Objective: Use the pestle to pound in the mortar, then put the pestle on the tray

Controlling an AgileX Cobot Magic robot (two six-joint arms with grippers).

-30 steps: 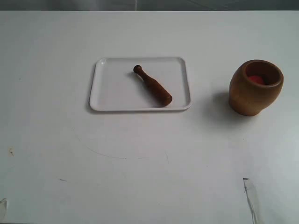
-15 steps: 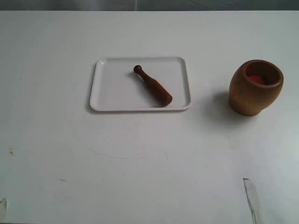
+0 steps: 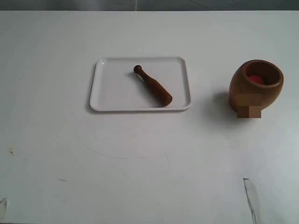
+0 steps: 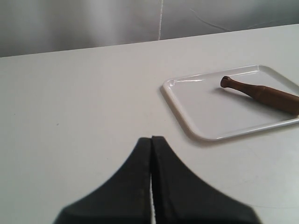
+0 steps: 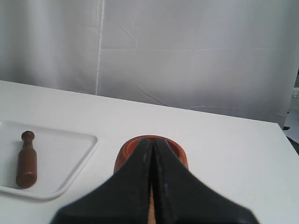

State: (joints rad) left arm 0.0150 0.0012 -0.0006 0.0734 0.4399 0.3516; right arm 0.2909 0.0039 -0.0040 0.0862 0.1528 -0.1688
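On the left half of the white tabletop (image 3: 140, 163) you have one flat white rectangular tray with rounded corners and a low rim (image 3: 107, 93). On it lies one short reddish-brown wooden pestle (image 3: 153, 86), flat and on a diagonal, with its small knobbed handle toward the tray's far side and its thick end close to the near right corner. Well apart to the right, directly on the table, stands one barrel-shaped light-brown wooden mortar with a thick rim (image 3: 254, 86), upright, with one red lump (image 3: 255, 79) showing inside. Your left gripper (image 4: 151, 138) hangs above bare table with its two black fingers pressed together and nothing between them; its camera sees the tray and pestle ahead of it. Your right gripper (image 5: 153, 140) is likewise clenched on nothing, its tips lined up with the mortar's rim in its own camera, though you cannot tell whether they touch it. The tabletop carries a faint curved scuff (image 3: 107, 154) near the front, and a pale creased curtain (image 5: 187, 56) closes the room behind the far edge.
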